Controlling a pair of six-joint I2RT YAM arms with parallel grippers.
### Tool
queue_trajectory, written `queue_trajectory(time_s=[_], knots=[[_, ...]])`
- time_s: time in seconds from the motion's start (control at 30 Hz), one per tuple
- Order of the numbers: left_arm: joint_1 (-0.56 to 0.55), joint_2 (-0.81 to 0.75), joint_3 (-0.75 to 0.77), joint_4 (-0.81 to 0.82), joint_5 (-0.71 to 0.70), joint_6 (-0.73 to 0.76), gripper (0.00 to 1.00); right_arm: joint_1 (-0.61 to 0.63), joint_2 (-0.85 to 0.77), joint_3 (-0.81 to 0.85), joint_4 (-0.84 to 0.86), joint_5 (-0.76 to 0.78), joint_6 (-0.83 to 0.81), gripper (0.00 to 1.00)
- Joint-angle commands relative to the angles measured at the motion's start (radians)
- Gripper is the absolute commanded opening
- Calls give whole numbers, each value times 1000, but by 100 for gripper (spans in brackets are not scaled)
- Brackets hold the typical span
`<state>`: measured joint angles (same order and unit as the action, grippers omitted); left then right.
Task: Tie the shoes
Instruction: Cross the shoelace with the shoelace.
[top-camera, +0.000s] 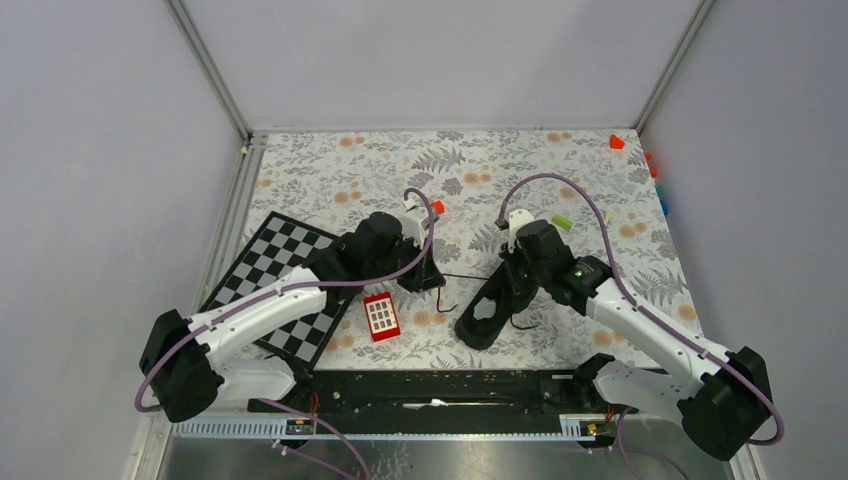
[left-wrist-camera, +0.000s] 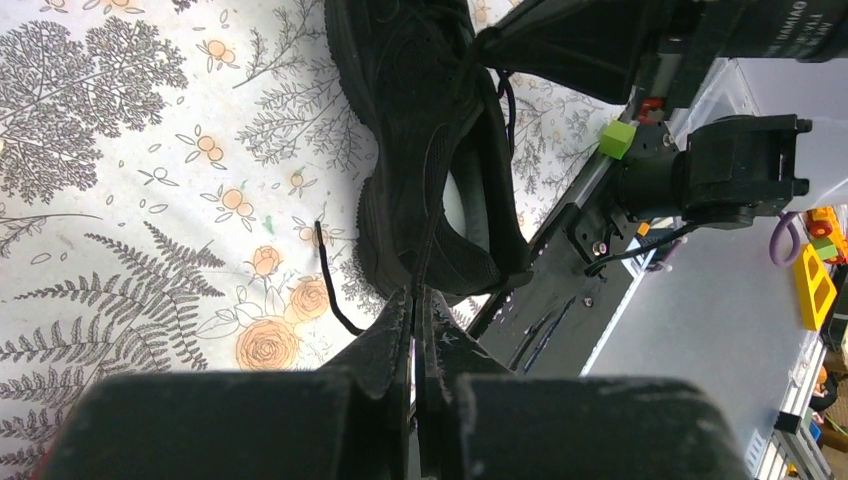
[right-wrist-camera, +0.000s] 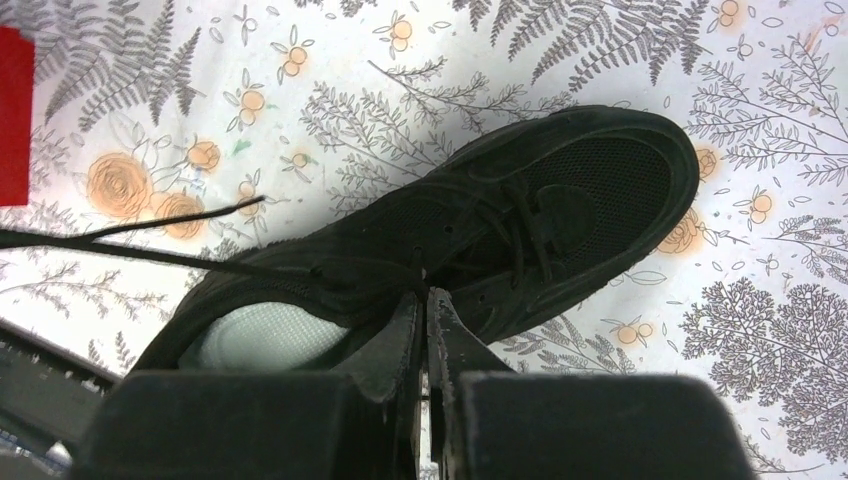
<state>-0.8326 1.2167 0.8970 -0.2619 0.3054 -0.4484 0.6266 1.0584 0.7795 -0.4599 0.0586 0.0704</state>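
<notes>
My two arms match: the left arm (top-camera: 260, 310) and the right arm (top-camera: 650, 335) each wear smooth white shells between chunky black joints. A thin purple cable (top-camera: 548, 177) loops along each one. Both are bolted to a black rail (top-camera: 440, 385) at the near edge. The left gripper (left-wrist-camera: 413, 295) and right gripper (right-wrist-camera: 424, 292) have flat, matte black fingers on blocky black bodies.

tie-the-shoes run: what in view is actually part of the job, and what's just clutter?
Job:
- black sneaker
- its lace, held taut in the shut left gripper
- right gripper, shut at the lacing

Lying about:
- checkerboard
- red keypad toy
- green block
- red block, far corner
</notes>
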Motion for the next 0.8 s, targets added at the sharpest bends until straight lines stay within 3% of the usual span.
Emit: queue_trajectory(time_s=[0.0,0.43,0.57,0.77], knots=[[-13,-47,-11,41,27,-15,0,39,12,-42,110,115,71,0],[-23,-94,-24,29,21,-24,0,84,104,29,44,570,270,0],[-25,-101,-31,29,29,-26,0,94,98,-18,155,607,349,1],[-28,-113,-50,15,37,-24,0,97,131,-81,310,551,428,29]])
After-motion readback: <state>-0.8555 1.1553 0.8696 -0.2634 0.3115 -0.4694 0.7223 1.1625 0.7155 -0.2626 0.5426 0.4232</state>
